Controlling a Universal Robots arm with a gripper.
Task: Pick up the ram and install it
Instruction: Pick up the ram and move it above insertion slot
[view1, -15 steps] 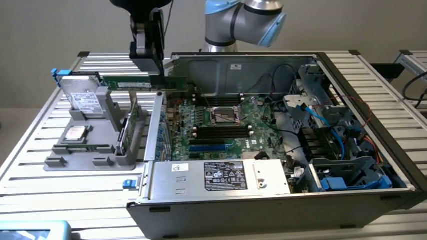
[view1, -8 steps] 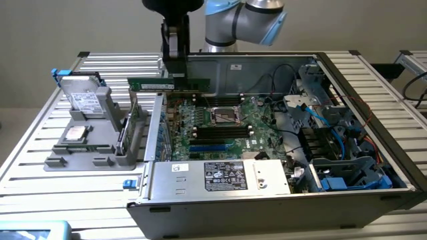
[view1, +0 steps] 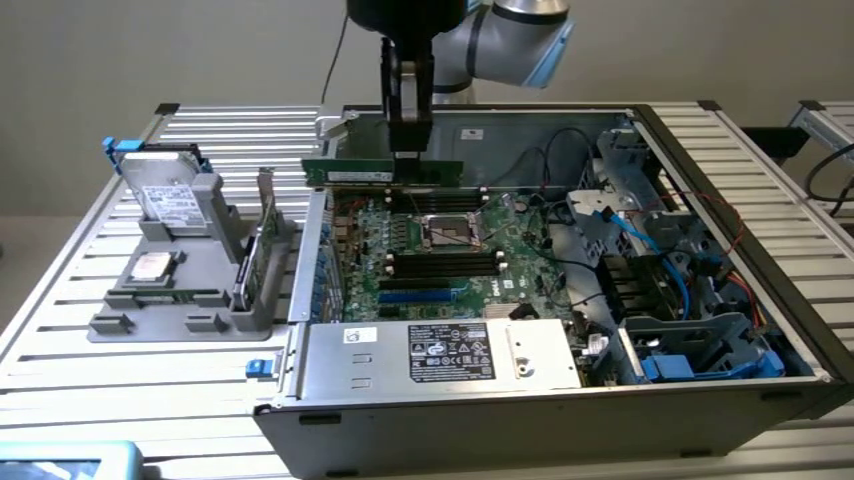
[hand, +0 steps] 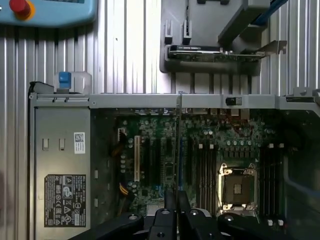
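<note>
The claw (view1: 407, 152) is closed on the ram (view1: 380, 173), pinching its upper edge near mid-length (the stick hangs edge-down beneath it). Its long axis runs parallel to the black memory slots (view1: 441, 262), which lie below the claw.
</note>
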